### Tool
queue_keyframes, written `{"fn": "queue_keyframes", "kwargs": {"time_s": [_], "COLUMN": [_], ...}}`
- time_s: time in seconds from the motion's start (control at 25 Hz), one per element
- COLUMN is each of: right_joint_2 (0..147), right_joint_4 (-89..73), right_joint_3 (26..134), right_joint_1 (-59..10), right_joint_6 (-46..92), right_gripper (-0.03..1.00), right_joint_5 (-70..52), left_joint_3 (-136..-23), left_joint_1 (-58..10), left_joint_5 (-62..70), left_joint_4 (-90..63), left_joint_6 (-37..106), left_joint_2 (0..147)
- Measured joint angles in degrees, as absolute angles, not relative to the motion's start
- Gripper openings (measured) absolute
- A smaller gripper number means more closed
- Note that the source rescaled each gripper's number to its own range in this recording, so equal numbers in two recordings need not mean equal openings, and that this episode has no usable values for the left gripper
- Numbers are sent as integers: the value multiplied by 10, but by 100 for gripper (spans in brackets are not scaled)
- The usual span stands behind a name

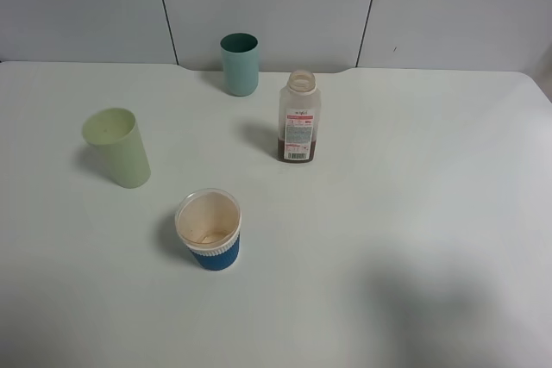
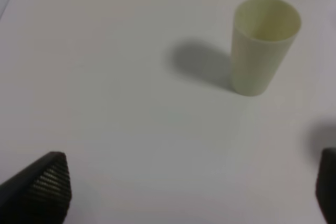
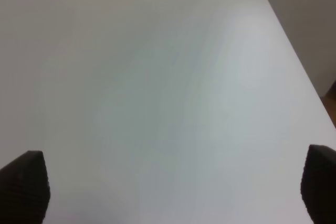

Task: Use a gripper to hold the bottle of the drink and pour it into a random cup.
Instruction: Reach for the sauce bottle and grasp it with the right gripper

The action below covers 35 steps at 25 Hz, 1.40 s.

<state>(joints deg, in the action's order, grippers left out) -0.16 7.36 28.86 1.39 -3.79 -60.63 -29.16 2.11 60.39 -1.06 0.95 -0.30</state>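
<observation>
Bottle [image 1: 299,118] upright and uncapped toward the far middle of the white table [image 1: 431,170], well apart from all three cups, so open to a side grasp; only a low band of brown drink [image 1: 314,147] left under the label. Ribbed cup [image 1: 209,228] with the blue base nearer, brownish inside, mouth up, ready to take a pour; pale-green cup [image 1: 119,147] to the left, teal cup [image 1: 240,64] by the grey wall panels [image 1: 276,6]. No arm in the high view, just a soft shadow [image 1: 423,308] at the near right. From the left wrist: left gripper [image 2: 187,184] spread wide above bare tabletop, holding nothing, pale-green cup ahead. From the right wrist: right gripper [image 3: 172,182] likewise wide apart and empty over plain white surface near the table's edge, probably parked before the reach.
</observation>
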Motion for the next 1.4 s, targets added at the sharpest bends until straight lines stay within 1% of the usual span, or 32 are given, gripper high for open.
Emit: {"fn": "queue_keyframes", "kwargs": {"time_s": [0.36,0.6,0.76,0.96,1.2,1.4], "right_joint_2": [-2,-2,11,106,236,339], "right_joint_4": [74,74,73,47,53,59], "right_joint_3": [289,289,289,309,345,353], "right_joint_1": [10,10,10,10,10,10], "right_joint_6": [-38,-38,-38,-38,-20,-15], "right_gripper": [94,88,88,87,87,87], "right_joint_5": [-606,-606,-606,-589,-520,-455], "left_joint_3": [-292,-292,-292,-292,-292,-292], "left_joint_1": [21,21,21,21,21,21], "left_joint_5": [604,604,604,604,604,604], "left_joint_4": [-11,-11,-11,-11,-11,-11], "left_joint_6": [10,10,10,10,10,10], "left_joint_2": [-3,-3,-3,-3,-3,-3]}}
